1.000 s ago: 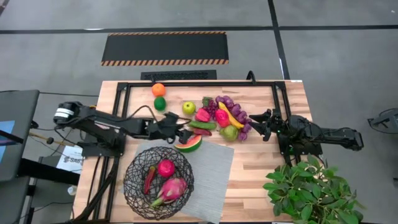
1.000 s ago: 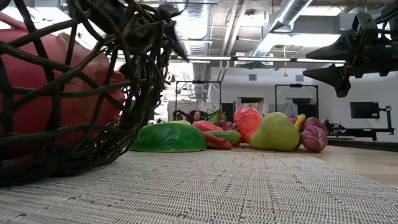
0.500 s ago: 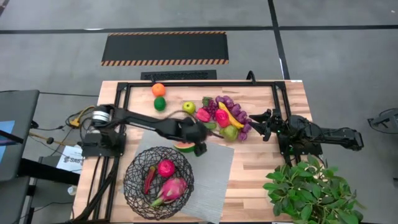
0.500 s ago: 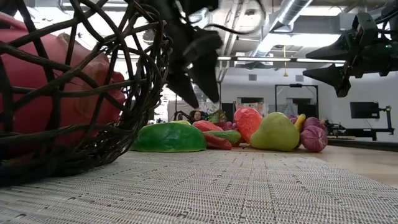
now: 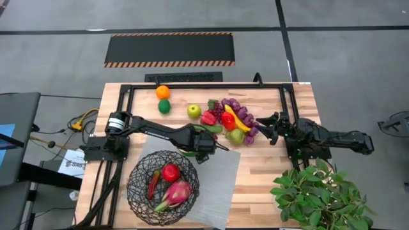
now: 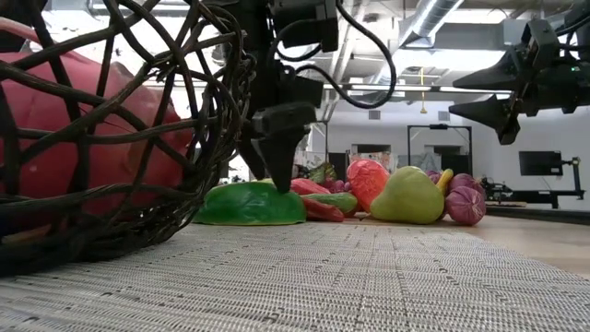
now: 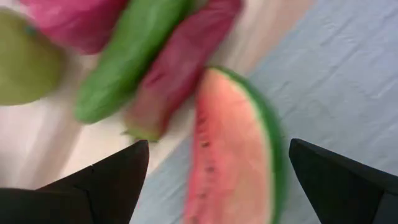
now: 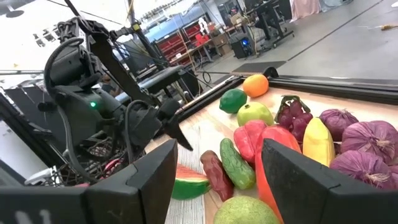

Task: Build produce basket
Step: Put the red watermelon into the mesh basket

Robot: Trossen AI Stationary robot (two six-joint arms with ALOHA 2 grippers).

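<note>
The watermelon slice [image 7: 236, 149] lies on its side at the far edge of the grey mat [image 5: 220, 172], next to a cucumber [image 7: 130, 62] and a dark red pepper [image 7: 180, 68]. My left gripper [image 7: 219, 143] hangs open just over it, pointing steeply down, with one finger on each side of the slice; the low view shows a fingertip [image 6: 277, 180] right above the rind [image 6: 251, 205]. The wire basket [image 5: 132, 185] on the mat holds a red apple [image 5: 170, 172], a pink fruit [image 5: 178, 191] and a red pepper [image 5: 153, 184]. My right gripper [image 5: 262, 130] waits open at the table's right.
The remaining produce lies in a pile [image 5: 230, 121] on the wood behind the mat, with an orange [image 5: 163, 92], a lime [image 5: 165, 106] and a green apple [image 5: 193, 110] farther left. A leafy plant [image 5: 319, 198] stands at the near right corner.
My left gripper has swung toward the table's right and near edge, from beside the basket's far rim to above the watermelon slice. It has come down, tipped from nearly level to pointing steeply down, and rolled. Its fingers have stayed open. The produce has not moved.
</note>
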